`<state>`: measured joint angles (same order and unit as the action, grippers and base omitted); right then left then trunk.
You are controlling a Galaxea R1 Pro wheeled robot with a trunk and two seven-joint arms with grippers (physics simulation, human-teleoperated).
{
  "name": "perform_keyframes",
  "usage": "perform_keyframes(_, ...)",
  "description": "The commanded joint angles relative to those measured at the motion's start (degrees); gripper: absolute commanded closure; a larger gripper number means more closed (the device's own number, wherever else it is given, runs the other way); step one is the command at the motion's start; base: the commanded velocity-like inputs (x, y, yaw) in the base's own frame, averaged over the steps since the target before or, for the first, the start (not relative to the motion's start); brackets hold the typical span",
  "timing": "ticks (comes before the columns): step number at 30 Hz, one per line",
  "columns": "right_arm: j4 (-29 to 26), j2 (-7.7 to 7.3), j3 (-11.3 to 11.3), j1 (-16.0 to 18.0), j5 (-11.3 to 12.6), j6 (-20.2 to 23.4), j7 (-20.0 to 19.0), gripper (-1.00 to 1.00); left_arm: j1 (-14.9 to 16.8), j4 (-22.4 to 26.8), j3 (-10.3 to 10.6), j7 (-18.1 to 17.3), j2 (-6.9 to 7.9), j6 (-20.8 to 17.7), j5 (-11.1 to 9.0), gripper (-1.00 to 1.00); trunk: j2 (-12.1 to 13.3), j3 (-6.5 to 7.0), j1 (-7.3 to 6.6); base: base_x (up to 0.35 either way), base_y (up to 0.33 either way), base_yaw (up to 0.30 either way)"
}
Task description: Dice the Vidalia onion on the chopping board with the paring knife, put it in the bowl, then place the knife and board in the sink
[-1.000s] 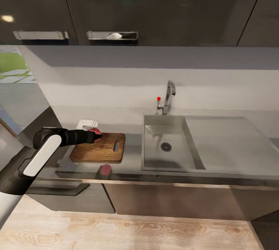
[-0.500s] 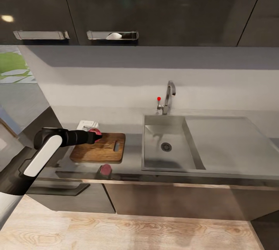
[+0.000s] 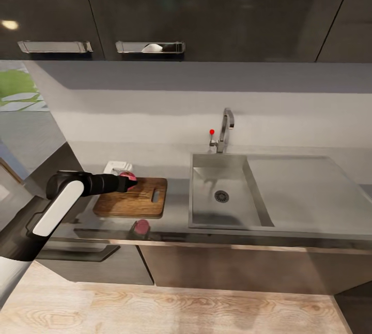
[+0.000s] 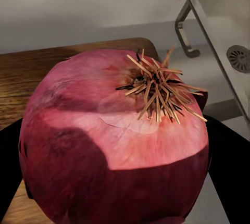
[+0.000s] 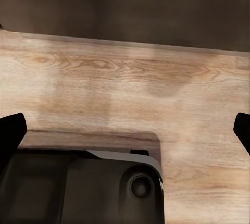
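We are holding the Vidalia onion (image 4: 117,135) clamped in the left end effector (image 3: 128,181), above the far left corner of the chopping board (image 3: 135,198). Next we should probably lower it and release.

Onion (image 4: 114,140) red-purple w/ tan roots; chopping board (image 3: 135,200) dark brown.

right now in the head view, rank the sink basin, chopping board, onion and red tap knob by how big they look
1. sink basin, largest
2. chopping board
3. onion, held in the left tool at the board's far left corner, partly hidden by it
4. red tap knob, smallest

The knob sits farther from the camera, but the gap looks too wide for that to matter.
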<state>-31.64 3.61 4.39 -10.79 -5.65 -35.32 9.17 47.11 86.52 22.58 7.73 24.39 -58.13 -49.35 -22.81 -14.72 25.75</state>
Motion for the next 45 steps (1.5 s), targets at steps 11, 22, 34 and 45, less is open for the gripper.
perform_keyframes(11,-0.2,-0.01,0.1,0.0,-0.6,0.0,0.7,-1.0,0.0,-2.9,2.5,0.5,-1.08,0.0,-0.6,1.0,-0.1,-0.1,0.04,0.0,0.0,0.0)
perform_keyframes(22,-0.2,-0.01,0.0,0.0,-0.6,0.1,0.7,-1.0,-1.1,-3.2,2.5,0.6,-0.99,0.0,-0.4,1.0,-0.1,-0.1,0.04,0.0,0.0,0.0)
perform_keyframes(34,-0.2,-0.01,0.0,0.0,-0.6,0.0,0.7,-1.0,-1.1,-3.6,2.5,0.6,-0.84,0.0,-0.2,1.0,-0.1,-0.1,0.04,0.025,0.097,0.0)
perform_keyframes(45,-0.2,-0.01,0.1,0.0,-0.6,0.0,0.7,-1.0,-1.1,-3.7,2.5,0.6,-0.84,0.0,-0.1,1.0,-0.1,-0.1,0.04,0.108,-0.007,0.0)
